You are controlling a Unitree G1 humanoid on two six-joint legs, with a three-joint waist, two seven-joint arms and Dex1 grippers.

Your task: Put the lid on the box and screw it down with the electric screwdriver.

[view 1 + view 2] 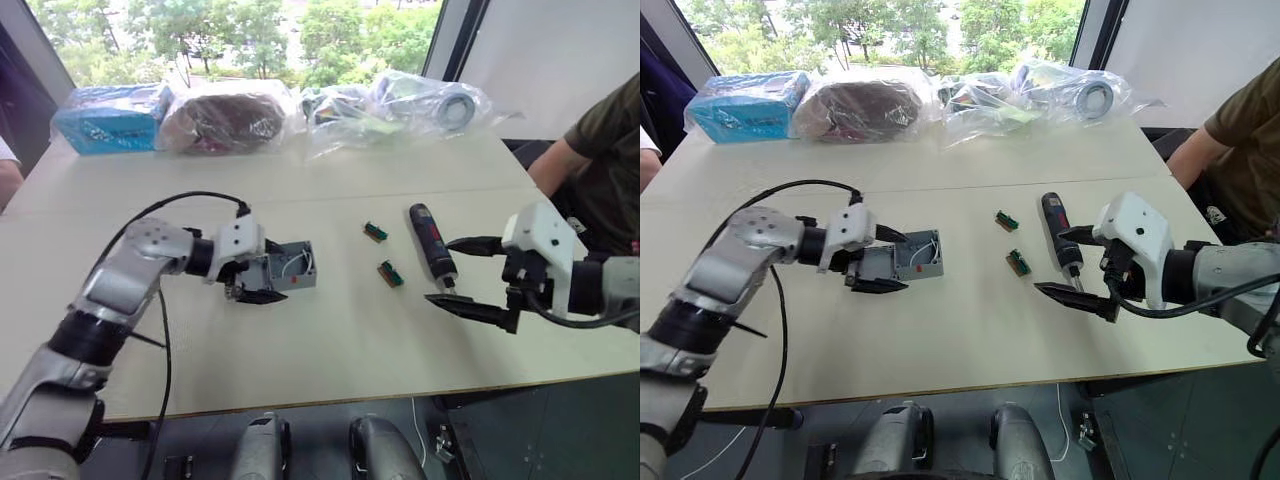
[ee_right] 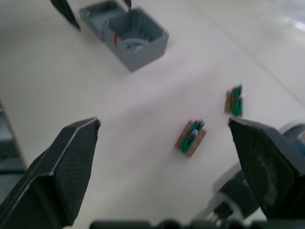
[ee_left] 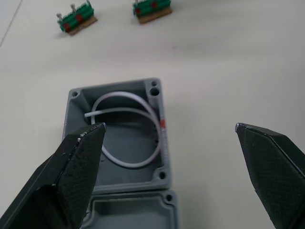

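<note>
The grey box (image 1: 295,266) stands open on the table with a white wire coiled inside (image 3: 126,129). The shallow grey lid (image 3: 133,212) lies flat against the box's side, nearer my left arm. My left gripper (image 3: 169,128) is open, with one finger on each side of the lid and box, touching neither. To the right lies the black electric screwdriver (image 1: 431,240), its bit end toward me. My right gripper (image 1: 438,270) hangs open around that near end, holding nothing.
Two small green circuit pieces (image 1: 375,232) (image 1: 390,273) lie between box and screwdriver. Plastic-wrapped bundles (image 1: 225,118) and a blue packet (image 1: 108,120) line the far edge. A person (image 1: 600,140) sits at the table's right side. The front edge is well nearer me than my grippers.
</note>
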